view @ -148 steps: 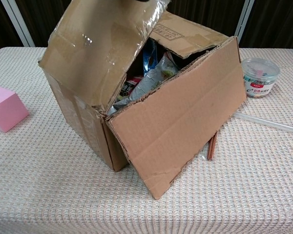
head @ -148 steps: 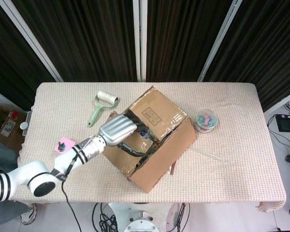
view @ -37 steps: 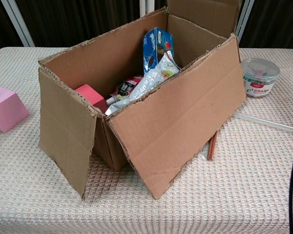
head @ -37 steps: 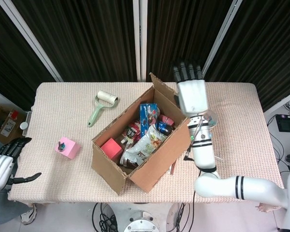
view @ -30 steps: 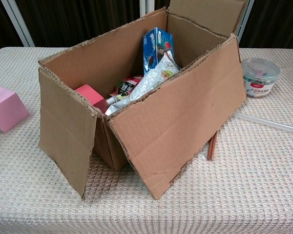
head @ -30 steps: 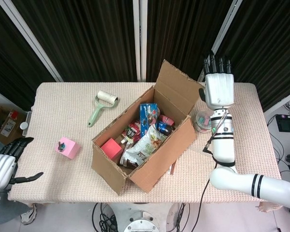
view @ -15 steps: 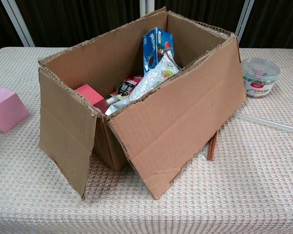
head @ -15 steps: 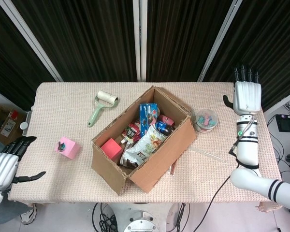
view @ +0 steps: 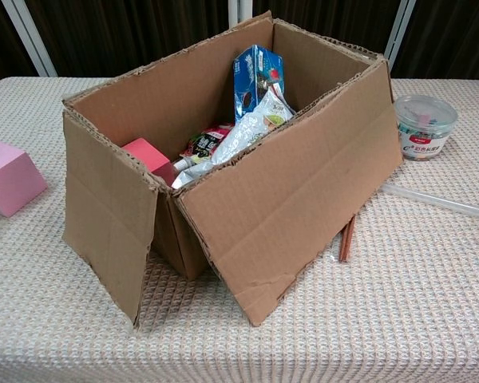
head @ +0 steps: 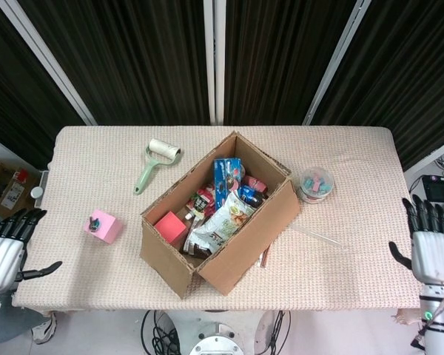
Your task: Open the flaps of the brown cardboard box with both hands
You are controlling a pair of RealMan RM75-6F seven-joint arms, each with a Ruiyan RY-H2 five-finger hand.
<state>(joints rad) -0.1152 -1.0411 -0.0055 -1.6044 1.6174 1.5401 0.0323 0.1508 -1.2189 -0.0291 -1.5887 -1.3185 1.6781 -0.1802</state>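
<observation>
The brown cardboard box [head: 240, 244] [view: 303, 191] stands mid-table with its flaps folded out and down, its top open. Inside lie snack packets, a blue carton [head: 225, 172] [view: 255, 76] and a pink block [head: 169, 224]. My left hand [head: 4, 251] hovers off the table's left edge, fingers spread and empty. Off the right edge, my right hand [head: 431, 248] is likewise spread and holds nothing. Both hands are far from the box and absent from the chest view.
A lint roller [head: 154, 161] lies at the back left. A pink cube [head: 103, 225] [view: 8, 177] sits left of the box. A clear tub [head: 315, 183] [view: 425, 126] and a clear rod [head: 318, 235] lie to its right, brown sticks [view: 347, 238] beside the box.
My right hand has pulled back from above the table's far right corner to beyond its right edge. The box and my left hand have stayed put.
</observation>
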